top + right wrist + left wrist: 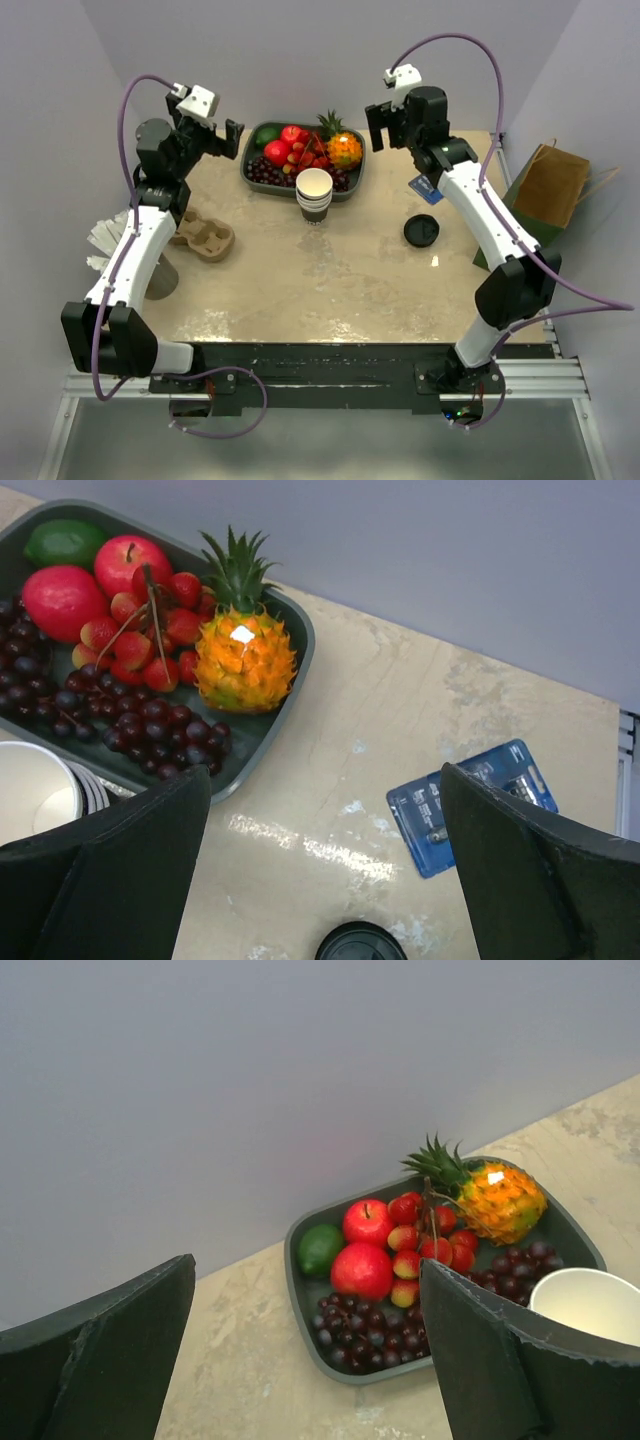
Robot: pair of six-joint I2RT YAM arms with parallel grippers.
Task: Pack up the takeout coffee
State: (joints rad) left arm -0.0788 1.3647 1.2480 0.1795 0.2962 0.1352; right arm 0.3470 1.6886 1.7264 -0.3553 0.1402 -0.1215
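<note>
A loose cup lid shows from above as a black disc on the right side of the table. Only the top edge of the black lid (360,943) shows at the bottom of the right wrist view. My right gripper (385,130) is open and empty, held high over the table's far edge, behind the lid (325,870). My left gripper (232,140) is open and empty, raised at the far left beside the fruit tray (310,1360).
A grey tray of fruit (255,175) stands at the back centre, with a stack of lidless white cups (314,193) in front. A cardboard cup carrier (203,237) lies at the left. A blue packet (427,188) lies near the lid. A brown paper bag (548,185) stands off the right edge.
</note>
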